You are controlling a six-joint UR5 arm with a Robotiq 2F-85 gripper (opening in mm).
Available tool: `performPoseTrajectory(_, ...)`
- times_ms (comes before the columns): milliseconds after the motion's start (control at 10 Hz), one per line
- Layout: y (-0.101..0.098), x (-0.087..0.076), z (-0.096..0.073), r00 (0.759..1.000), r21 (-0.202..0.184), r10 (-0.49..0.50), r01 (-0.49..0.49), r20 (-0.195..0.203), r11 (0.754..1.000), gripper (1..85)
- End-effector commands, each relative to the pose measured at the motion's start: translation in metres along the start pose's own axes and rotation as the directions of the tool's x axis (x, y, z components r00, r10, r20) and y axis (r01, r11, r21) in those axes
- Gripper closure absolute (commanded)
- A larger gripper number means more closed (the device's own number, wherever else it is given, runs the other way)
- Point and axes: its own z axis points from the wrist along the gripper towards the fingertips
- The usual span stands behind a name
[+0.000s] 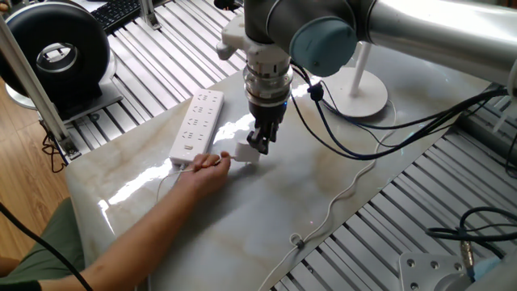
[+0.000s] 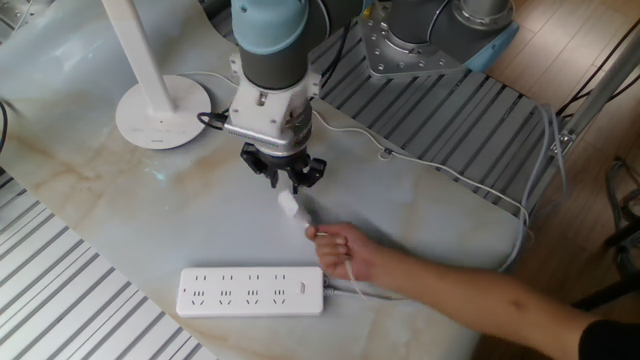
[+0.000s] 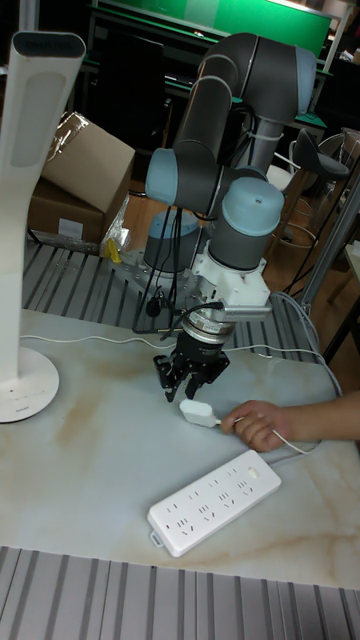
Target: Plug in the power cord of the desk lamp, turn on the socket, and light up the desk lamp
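Observation:
My gripper point(image 2: 290, 185) hangs open just above the table, between the desk lamp and the socket. A person's hand point(image 2: 342, 250) holds the power cord's small white plug point(image 2: 290, 206) up against my fingertips; whether the plug sits between them is unclear. The same plug point(image 3: 197, 411) shows right under the gripper point(image 3: 190, 388) in the tall view, and beside the gripper point(image 1: 260, 145) as a white block point(image 1: 245, 153). The socket point(image 2: 250, 292) lies flat near the table edge, with nothing plugged in. The desk lamp point(image 2: 163, 110) stands behind my arm. Its thin cord point(image 2: 450, 175) trails across the table.
The person's forearm point(image 1: 137, 234) reaches in over the table's near corner. A black round fan-like device point(image 1: 56, 52) sits off the table on slatted metal rails. Black cables point(image 1: 380, 133) loop from my wrist over the table. A cardboard box point(image 3: 80, 170) stands behind the table.

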Motion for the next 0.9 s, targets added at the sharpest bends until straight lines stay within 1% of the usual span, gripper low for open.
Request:
performPoseTrajectory(0,0.023,-0.009,0.000,0.999,-0.077,-0.007,0.010,0.040,0.997,46.3)
performPoseTrajectory(100,0.027,-0.005,0.001,0.983,-0.071,-0.178,0.181,0.045,0.981,46.3)
performPoseTrajectory(200,0.022,-0.005,0.002,0.937,-0.037,-0.347,0.349,0.044,0.936,46.7)
performPoseTrajectory(300,0.014,-0.013,0.002,0.868,0.023,-0.493,0.493,0.048,0.870,46.3)
performPoseTrajectory(400,0.026,-0.019,0.004,0.822,0.027,-0.562,0.562,0.087,0.827,46.3)
performPoseTrajectory(500,0.026,-0.025,0.006,0.768,0.061,-0.632,0.629,0.102,0.775,46.3)
performPoseTrajectory(600,0.028,-0.030,0.005,0.730,0.080,-0.674,0.669,0.118,0.739,46.0)
performPoseTrajectory(700,0.030,-0.032,0.003,0.702,0.092,-0.701,0.695,0.127,0.713,45.3)
performPoseTrajectory(800,0.030,-0.032,0.001,0.682,0.100,-0.720,0.713,0.128,0.694,45.3)
